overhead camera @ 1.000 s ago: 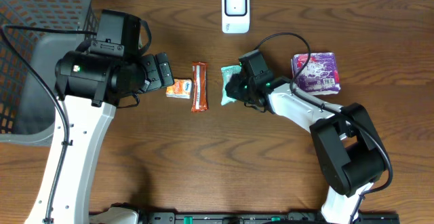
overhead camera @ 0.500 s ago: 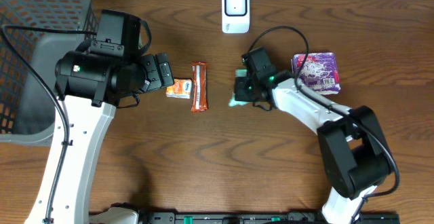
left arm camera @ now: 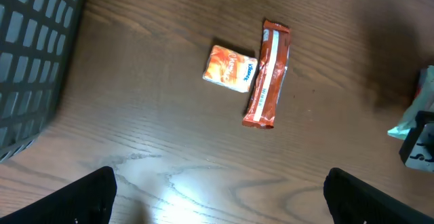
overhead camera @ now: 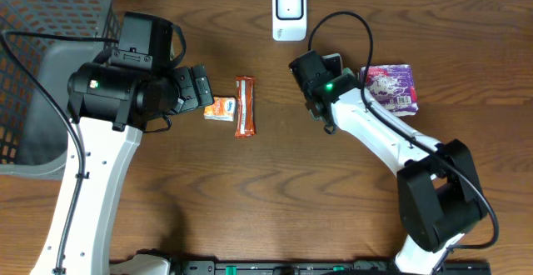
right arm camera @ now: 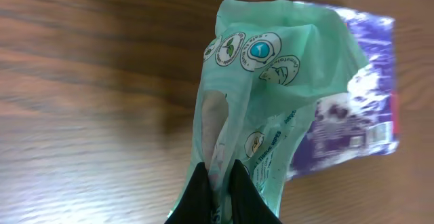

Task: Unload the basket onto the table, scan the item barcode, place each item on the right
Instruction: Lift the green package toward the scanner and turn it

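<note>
Currently right gripper (right arm camera: 218, 178) clenches one green packet (right arm camera: 266, 102); left gripper (left arm camera: 218, 200) released; one bar (left arm camera: 268, 75), one orange packet (left arm camera: 230, 68).

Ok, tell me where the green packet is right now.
In the right wrist view the green packet is pinched in the right hand; overhead, that hand sits right of centre, between the white scanner and the purple pack.

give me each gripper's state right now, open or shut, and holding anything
left gripper: open, holding nothing
right gripper: shut on the green packet
</note>
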You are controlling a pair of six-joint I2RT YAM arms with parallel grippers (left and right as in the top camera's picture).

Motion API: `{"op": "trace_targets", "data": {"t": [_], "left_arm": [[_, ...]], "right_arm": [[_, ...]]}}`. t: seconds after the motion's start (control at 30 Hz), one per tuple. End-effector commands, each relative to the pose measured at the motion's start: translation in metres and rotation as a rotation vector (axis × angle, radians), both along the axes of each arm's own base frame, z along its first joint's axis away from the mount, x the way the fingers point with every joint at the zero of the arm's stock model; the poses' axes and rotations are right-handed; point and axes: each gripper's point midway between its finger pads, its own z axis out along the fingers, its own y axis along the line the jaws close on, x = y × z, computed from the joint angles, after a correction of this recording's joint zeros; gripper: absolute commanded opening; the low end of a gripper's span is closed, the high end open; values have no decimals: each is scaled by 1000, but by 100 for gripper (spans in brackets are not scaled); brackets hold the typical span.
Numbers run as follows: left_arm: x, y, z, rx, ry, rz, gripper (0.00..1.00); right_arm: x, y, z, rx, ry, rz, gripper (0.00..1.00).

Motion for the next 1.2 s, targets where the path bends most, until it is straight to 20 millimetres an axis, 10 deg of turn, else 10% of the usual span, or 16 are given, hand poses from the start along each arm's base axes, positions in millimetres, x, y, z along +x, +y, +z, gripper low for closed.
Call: {"op": "trace_targets", "data": {"t": [0.0, 0.23, 0.37, 0.63, 0.87, 1.17], "left_arm": [[1, 2, 5, 5, -17, -2, 98], [1, 2, 5, 5, -17, -2, 98], [1, 2, 5, 6, -17, -2, 98], [1, 2, 5, 5, -17, -2, 98], [1, 2, 5, 5, -17, -2, 98], [1, 2, 5, 6, -17, -2, 98]], "right_arm": [[1, -16, -11, -138, 7, -6, 1], [-7, 6, -46, -114, 82, 45, 2], [-15, 32, -59, -43, 120, 100, 20], [-2, 79, -24, 6, 48, 168, 40], [16, 79, 21, 25, 20, 133, 64], [-6, 67, -3, 118, 200, 113, 63]]}}
